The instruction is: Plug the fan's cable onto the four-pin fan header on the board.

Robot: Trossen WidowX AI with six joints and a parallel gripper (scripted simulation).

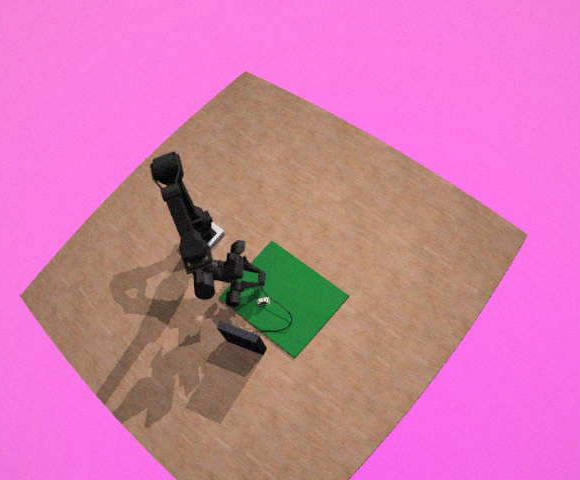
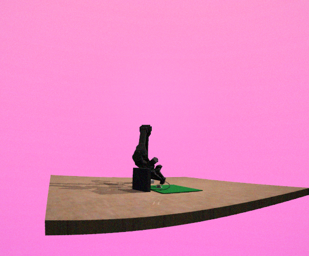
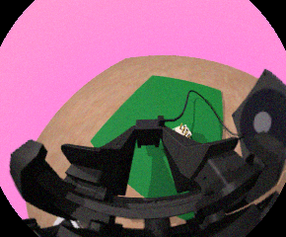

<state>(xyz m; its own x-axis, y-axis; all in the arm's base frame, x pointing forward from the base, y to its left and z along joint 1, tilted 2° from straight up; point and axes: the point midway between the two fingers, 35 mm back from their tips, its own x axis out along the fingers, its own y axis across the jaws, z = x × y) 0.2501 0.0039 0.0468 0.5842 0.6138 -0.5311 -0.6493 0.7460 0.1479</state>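
Observation:
My gripper point(image 1: 263, 279) point(image 2: 163, 181) point(image 3: 147, 128) is shut on the black plug, held above the green board point(image 1: 313, 297) point(image 2: 183, 189) point(image 3: 153, 96). The plug point(image 3: 149, 124) spans the fingertips in the wrist view; small prongs or ribs show at its lower side. The white header point(image 1: 263, 301) point(image 2: 159, 186) point(image 3: 182, 131) with metallic pins stands on the board, apart from the plug, to its right in the wrist view. The thin black cable point(image 1: 291, 317) point(image 3: 190, 92) loops from the plug to the fan. In the top and exterior views the plug is too small to tell from the fingers.
The dark, upright fan point(image 1: 241, 338) point(image 2: 141, 179) point(image 3: 281, 111) stands beside the board's edge, close to the header. A white and grey object point(image 1: 218, 235) point(image 2: 152, 181) lies near the arm's lower part. The cable arches over the board between plug and fan.

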